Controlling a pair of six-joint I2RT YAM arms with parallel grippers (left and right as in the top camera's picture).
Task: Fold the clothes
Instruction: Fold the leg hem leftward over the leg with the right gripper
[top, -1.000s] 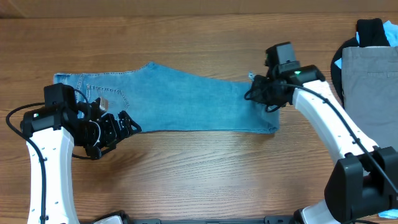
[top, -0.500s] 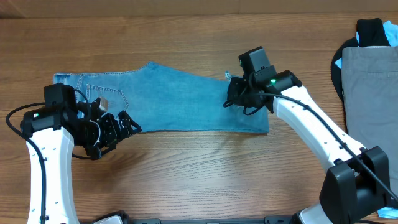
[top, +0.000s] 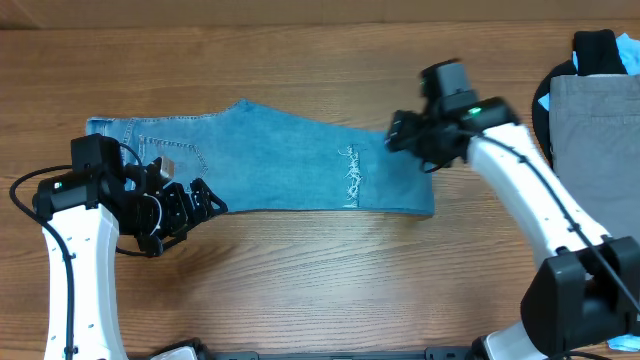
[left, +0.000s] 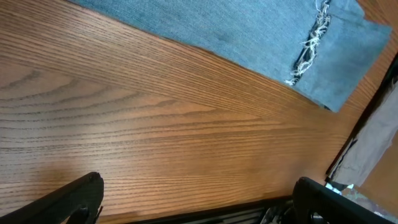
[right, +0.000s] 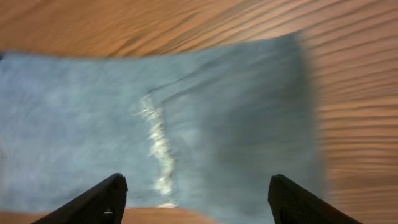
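The jeans (top: 270, 165) lie flat across the tabletop (top: 300, 280), waist at left. The frayed hem (top: 350, 177) is folded onto the legs: one fold done, more likely left. The right tool (right: 197, 180) hangs open and empty over that fold; the left tool (top: 200, 203) gapes empty beside the waist.

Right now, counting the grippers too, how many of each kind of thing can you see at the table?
jeans: 1
pile of other clothes: 1
grippers: 2, the left gripper and the right gripper
Total: 4
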